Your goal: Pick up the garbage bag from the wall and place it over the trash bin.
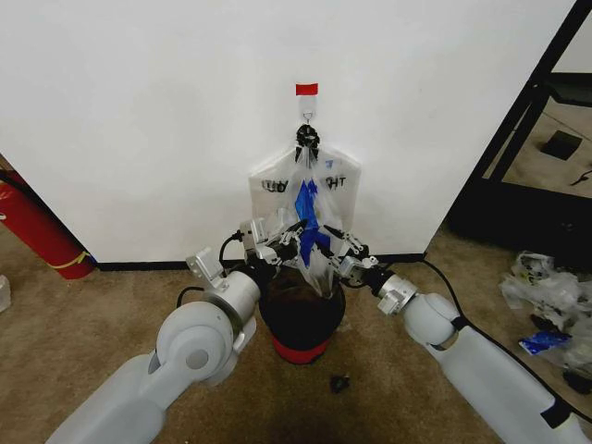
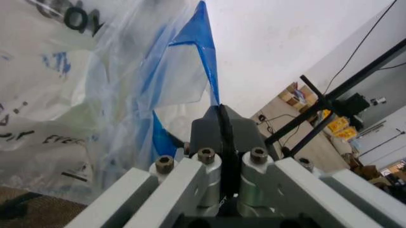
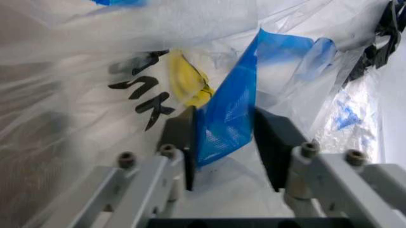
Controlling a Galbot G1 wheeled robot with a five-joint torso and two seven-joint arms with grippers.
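The garbage bag, clear with a blue patch, hangs from a black clip on the hook below the red tape on the white wall. Its lower end dangles into the black mesh trash bin with a red base. My left gripper is at the bag's left side; in the left wrist view it is shut on a thin edge of the blue plastic. My right gripper is at the bag's right side. Its fingers stand apart around a fold of the blue patch.
A white printed bag hangs flat behind the clear one. A red fire extinguisher leans at the left wall. A black rack and plastic litter lie to the right. A small dark scrap is on the carpet.
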